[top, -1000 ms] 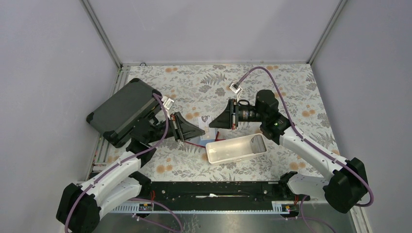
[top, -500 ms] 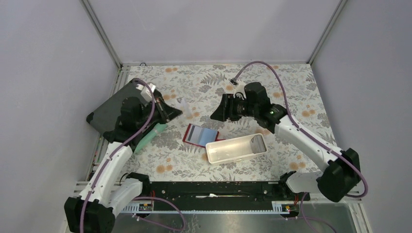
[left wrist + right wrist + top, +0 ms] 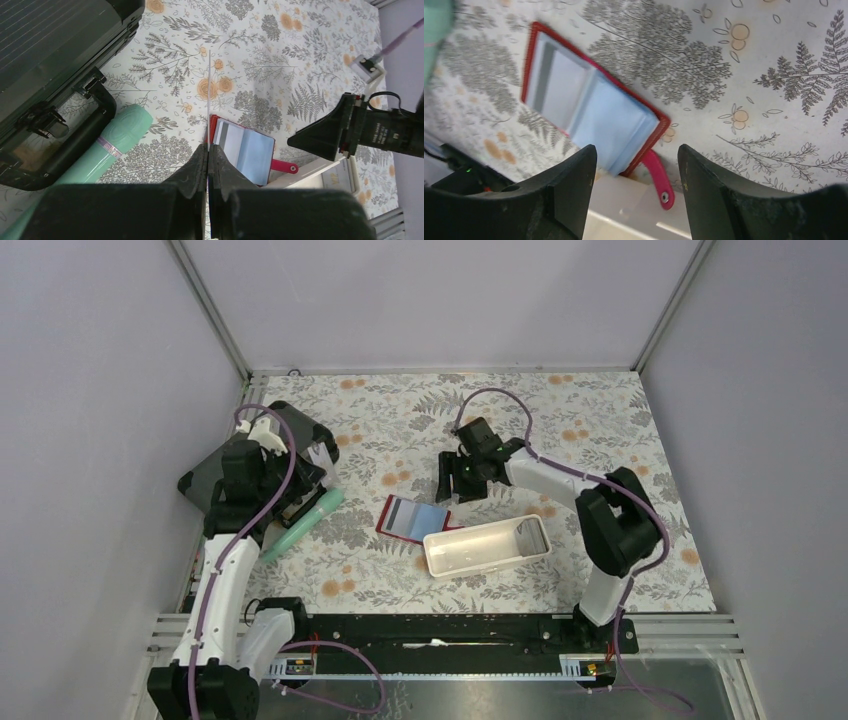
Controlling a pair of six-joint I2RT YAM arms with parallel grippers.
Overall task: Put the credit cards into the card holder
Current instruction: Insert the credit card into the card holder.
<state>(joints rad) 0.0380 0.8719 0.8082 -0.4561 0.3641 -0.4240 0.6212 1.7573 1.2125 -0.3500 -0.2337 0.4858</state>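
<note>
The card holder [image 3: 414, 518] is a red wallet lying open on the floral cloth, with light blue credit cards [image 3: 589, 107] showing in its pockets. Its red snap strap [image 3: 658, 179] rests against the white tray. In the left wrist view my left gripper [image 3: 208, 146] is shut on a thin credit card [image 3: 209, 90] seen edge-on, held upright left of the wallet [image 3: 245, 150] and above the cloth. My right gripper [image 3: 636, 152] stands open with nothing between its fingers. It hovers just above the wallet's strap end; from above it [image 3: 455, 482] is at the wallet's far right corner.
A long white tray [image 3: 487, 546] lies against the wallet's near right side. A teal cylinder [image 3: 304, 522] lies left of the wallet. A big dark grey hard case [image 3: 225, 472] sits at the far left under my left arm.
My left gripper has pulled back left from the wallet toward the case, still shut. My right gripper has opened and swung in over the wallet. The wallet and the teal cylinder are now uncovered.
</note>
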